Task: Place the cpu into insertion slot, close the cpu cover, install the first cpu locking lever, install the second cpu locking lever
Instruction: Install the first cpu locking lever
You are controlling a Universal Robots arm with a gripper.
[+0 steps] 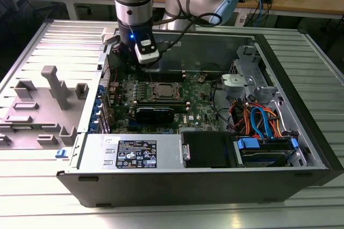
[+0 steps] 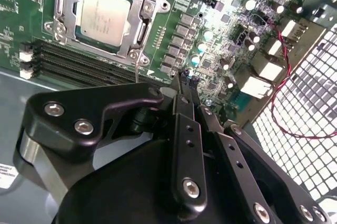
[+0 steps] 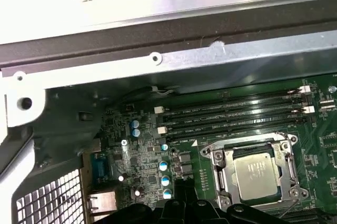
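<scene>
Right under the wrist cams, the hand hangs just above the board. Its tips are pinched together with barely a sliver between them, nothing is in them, and as far as I can see they're touching nothing.

Just past the tips a thin wire lever pokes out from the corner of the cover. It looks loose, not hooked down yet, so I'd call this the lever step.

My two cents on doing it well:
- Keep the tips narrow like that and meet the wire side-on, near its free end.
- Sweep it down in an arc around its hinge and tuck it under its catch, rather than shoving straight down.
- That wire looks thin and springy, so I'd expect it to skid off a tip if it's pushed off-centre.
- Go slow, and stay off the little caps crowded right beside it.
- Don't lean on the cover either.

A bit further out, the cpu sits flat in the slot. The cover is down around it, with the silver top showing through the window. Memory strips run alongside.

Pulling back to the exterior view, it's all inside an open case lying on the desk. The hand is over the board, a little toward the exterior view's left of the slot.
</scene>
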